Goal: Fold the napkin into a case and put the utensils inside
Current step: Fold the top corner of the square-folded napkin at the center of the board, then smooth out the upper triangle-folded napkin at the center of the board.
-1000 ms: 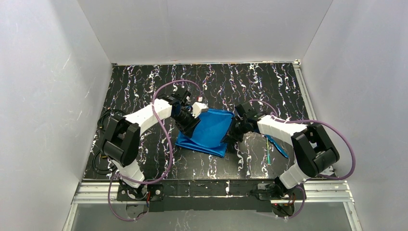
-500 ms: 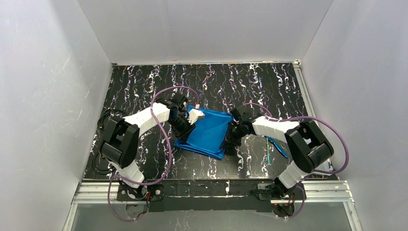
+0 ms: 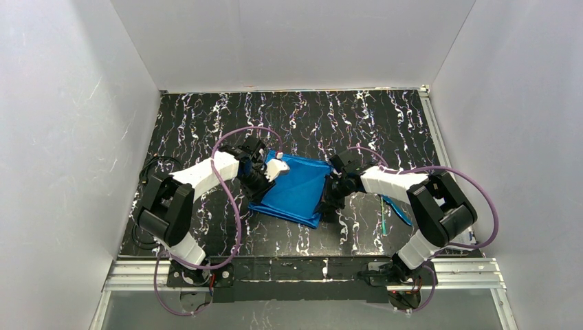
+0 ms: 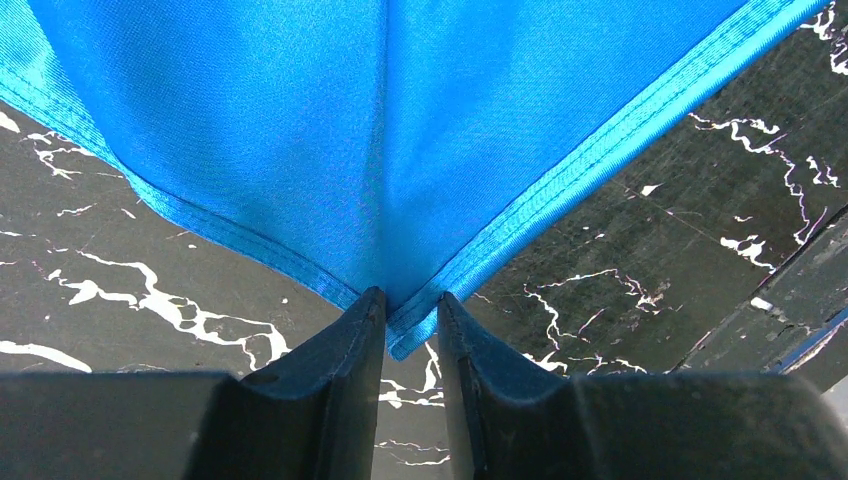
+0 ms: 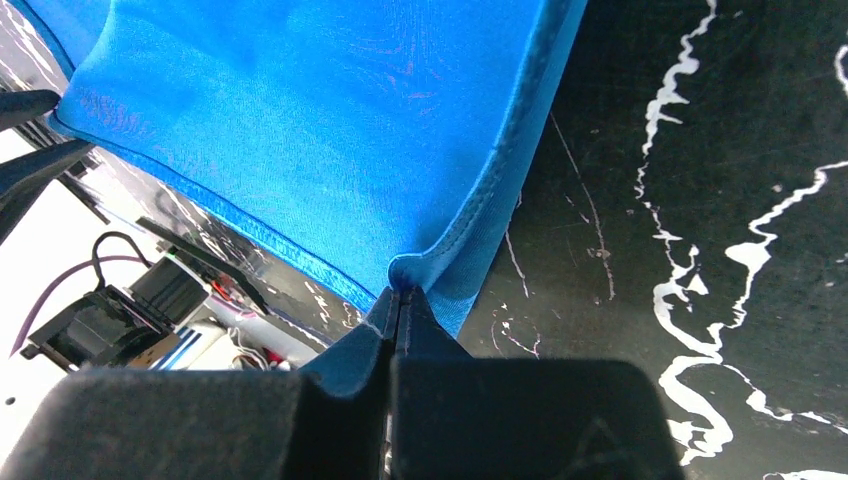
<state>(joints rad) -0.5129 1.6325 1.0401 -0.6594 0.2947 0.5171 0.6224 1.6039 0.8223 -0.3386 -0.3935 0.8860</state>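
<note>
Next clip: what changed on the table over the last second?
The left gripper shifted slightly left, and its jaws narrowed onto a corner of the napkin. The right gripper edged left early on, then held. Unchanged: the right jaws pinch the napkin's opposite edge, and the utensils lie beside the right arm.

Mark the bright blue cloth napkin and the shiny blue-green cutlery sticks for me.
Bright blue cloth napkin (image 3: 295, 187): top view, middle of the cloth.
Shiny blue-green cutlery sticks (image 3: 398, 209): top view, middle of the bluest stick.
</note>
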